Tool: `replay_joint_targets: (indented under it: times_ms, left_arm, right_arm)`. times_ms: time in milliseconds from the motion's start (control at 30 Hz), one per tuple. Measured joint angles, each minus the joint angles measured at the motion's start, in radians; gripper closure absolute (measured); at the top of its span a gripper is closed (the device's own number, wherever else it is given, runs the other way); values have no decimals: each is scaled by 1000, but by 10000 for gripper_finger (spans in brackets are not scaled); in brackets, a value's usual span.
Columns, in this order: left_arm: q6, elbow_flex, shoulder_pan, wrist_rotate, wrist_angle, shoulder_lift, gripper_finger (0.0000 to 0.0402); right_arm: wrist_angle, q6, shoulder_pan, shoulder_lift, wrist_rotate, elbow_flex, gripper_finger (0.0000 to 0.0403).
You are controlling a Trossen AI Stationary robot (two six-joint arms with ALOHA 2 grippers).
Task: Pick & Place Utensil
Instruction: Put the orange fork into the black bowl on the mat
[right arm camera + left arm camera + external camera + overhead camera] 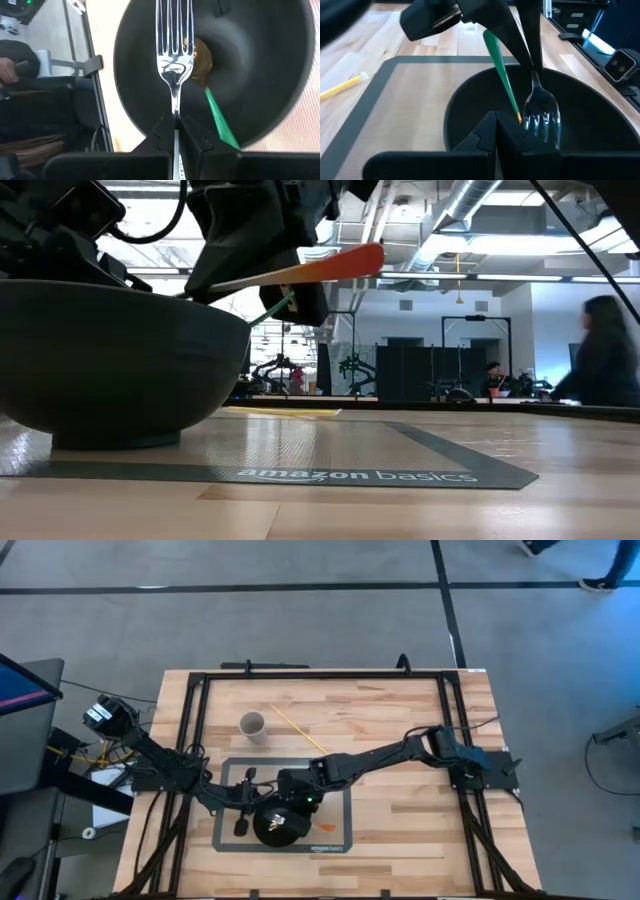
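Note:
A black bowl (281, 828) (110, 360) stands on a grey mat. A green-handled utensil (500, 75) (220, 120) leans inside it, one end on the bowl's floor. Its green end (335, 264) sticks out over the rim. My right gripper (175, 122) (291, 788) hangs over the bowl, shut on a silver fork (175, 60) (540, 107) whose tines point down into the bowl. My left gripper (496, 127) (245, 810) is shut at the bowl's left rim. My right gripper pinches the fork's handle (175, 107) just behind its neck between the two fingers. The fingers come from above, lying along the handle. The fork is held slanted with its tines low inside the bowl; whether they touch the bowl's floor, I cannot tell. My left gripper sits against the bowl's near rim (451, 131); its own fingers hide that spot, so I cannot tell whether it touches.
A paper cup (252, 725) and a long yellow stick (298, 730) (340, 87) lie on the wood beyond the mat (335, 840). Black frame rails run along the table's edges. A person (605, 350) stands far off in the room.

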State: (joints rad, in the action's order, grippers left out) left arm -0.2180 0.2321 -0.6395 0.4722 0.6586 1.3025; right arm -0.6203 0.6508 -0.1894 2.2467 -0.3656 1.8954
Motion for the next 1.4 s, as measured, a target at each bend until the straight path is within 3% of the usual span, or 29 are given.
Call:
replay_joint_targets:
  times_ms: [433, 633, 900, 1000, 1167, 1400]
  left_arm:
    - [0, 0, 0, -9, -7, 0, 396]
    - [0, 0, 0, -12, -7, 0, 396]
    - [2, 0, 0, 5, -7, 0, 396]
    - [4, 0, 0, 19, -7, 0, 396]
    - [4, 0, 0, 21, -7, 0, 396]
    - [4, 0, 0, 21, -7, 0, 396]
  right_arm:
    - [50, -56, -20, 0, 67, -4, 403]
    - [33, -201, -48, 0, 56, -4, 403]
    - [-74, -187, -41, 0, 64, 138, 403]
    - [-109, -223, -52, -1, 130, 174, 403]
    - [-125, -243, -60, 1, 217, 134, 403]
    - [-55, -243, -67, -1, 237, 84, 403]
